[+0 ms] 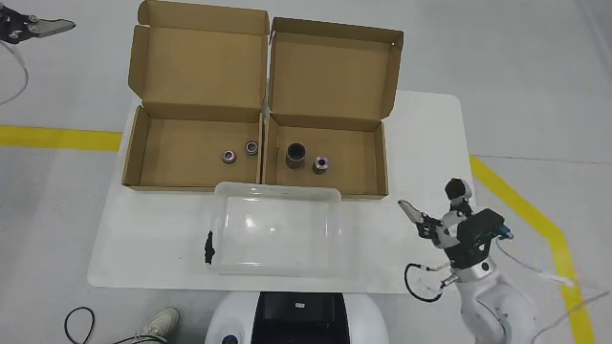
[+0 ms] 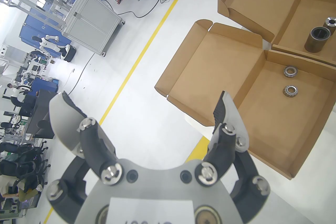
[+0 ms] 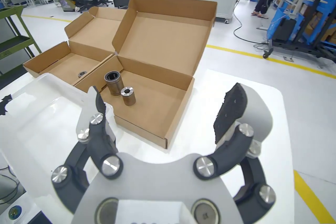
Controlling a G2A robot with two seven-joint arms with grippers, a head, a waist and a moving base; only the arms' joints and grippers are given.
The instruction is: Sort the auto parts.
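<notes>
Two open cardboard boxes stand side by side at the back of the white table. The left box (image 1: 153, 158) holds two ring bearings (image 1: 229, 156) (image 1: 252, 147), also seen from the left wrist as bearings (image 2: 289, 70) (image 2: 290, 90). In the right box (image 1: 359, 158) stand a dark large cylinder (image 1: 295, 156) (image 3: 113, 83) and a small metal bushing (image 1: 321, 163) (image 3: 128, 95). My left gripper (image 1: 40, 25) (image 2: 143, 104) hangs open over the floor, far left of the boxes. My right gripper (image 1: 432, 202) (image 3: 165, 99) is open and holds nothing, over the table's right side.
A clear plastic bin (image 1: 277, 191) (image 3: 39, 109) sits in front of the boxes at the table's near edge. A small black piece (image 1: 208, 247) lies at the bin's left side. Both box lids stand open toward the back. Bare tabletop (image 1: 430, 143) lies right of the boxes.
</notes>
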